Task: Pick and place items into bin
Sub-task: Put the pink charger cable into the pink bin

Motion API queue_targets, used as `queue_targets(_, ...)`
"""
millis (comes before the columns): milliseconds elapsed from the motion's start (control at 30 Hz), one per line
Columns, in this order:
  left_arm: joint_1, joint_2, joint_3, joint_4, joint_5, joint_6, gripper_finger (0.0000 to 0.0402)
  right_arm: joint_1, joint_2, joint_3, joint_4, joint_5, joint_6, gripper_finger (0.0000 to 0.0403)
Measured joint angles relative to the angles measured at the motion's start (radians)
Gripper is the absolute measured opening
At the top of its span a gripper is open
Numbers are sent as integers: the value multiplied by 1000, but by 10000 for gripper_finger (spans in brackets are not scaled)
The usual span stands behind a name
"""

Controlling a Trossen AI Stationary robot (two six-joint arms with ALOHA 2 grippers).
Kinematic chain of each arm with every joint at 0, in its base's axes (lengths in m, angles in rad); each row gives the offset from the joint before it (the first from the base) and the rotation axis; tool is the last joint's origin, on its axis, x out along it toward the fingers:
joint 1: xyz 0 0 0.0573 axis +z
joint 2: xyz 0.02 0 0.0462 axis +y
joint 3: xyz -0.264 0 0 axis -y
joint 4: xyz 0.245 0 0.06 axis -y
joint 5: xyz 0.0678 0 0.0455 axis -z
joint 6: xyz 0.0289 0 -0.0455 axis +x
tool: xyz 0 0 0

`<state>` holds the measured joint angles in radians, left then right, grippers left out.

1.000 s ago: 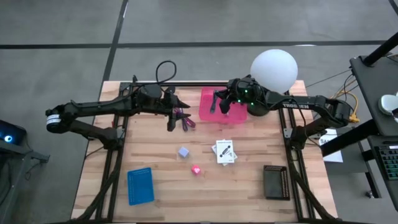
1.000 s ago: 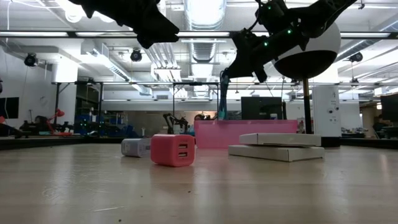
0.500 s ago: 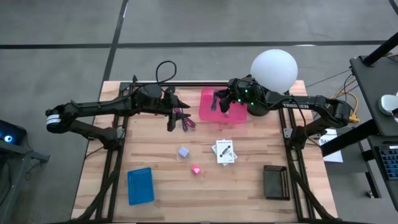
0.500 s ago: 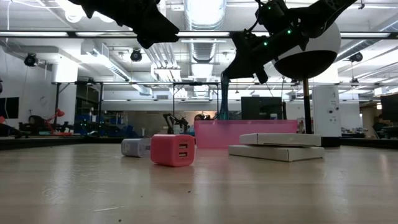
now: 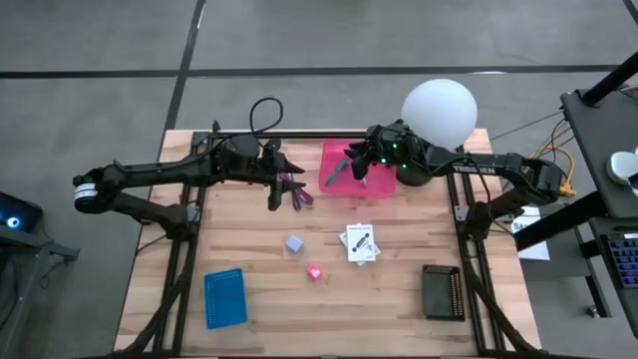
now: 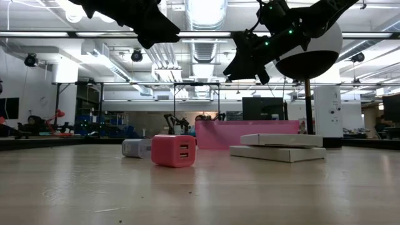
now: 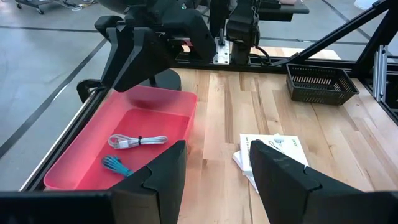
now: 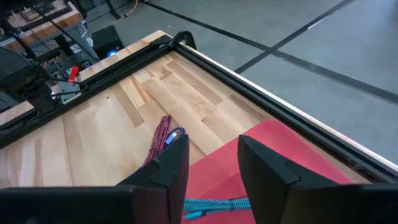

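The pink bin [image 5: 351,178] stands at the table's far middle. In it lie a teal cable [image 7: 117,165] and a white cable [image 7: 137,142]. My right gripper [image 8: 214,167] hovers open above the bin's left part, nothing between its fingers; the teal cable [image 8: 214,204] lies below it. My left gripper [image 5: 284,176] hangs open left of the bin, above the purple cord [image 5: 296,193], which lies on the wood. Nearer on the table rest a lavender cube [image 5: 294,242], a pink piece [image 5: 313,271] and two stacked flat white boxes [image 5: 360,243].
A blue tray lies at the near left and a black basket [image 5: 443,291] at the near right. A white globe [image 5: 439,112] stands behind the bin's right end. Black rails run along the table's left, right and far sides.
My right gripper has opened above the bin. The teal cable that hung below its fingers has dropped into the bin. My left arm has kept still.
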<state>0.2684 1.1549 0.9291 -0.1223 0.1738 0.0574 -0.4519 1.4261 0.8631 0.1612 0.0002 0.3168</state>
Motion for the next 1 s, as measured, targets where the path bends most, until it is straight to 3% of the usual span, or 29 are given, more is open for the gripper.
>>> queue_targets(333,0,0,-1,1,0,0,163,0,0,0,0,-2,67,124)
queue_targets(633,0,19,-48,-1,0,6,163,3,0,0,-11,-83,96,132)
queue_targets(800,0,80,-84,-16,0,15,163,14,0,0,-19,-122,131,137)
queue_targets(1000,0,201,-69,-120,1,138,163,59,-4,0,-16,-221,86,129)
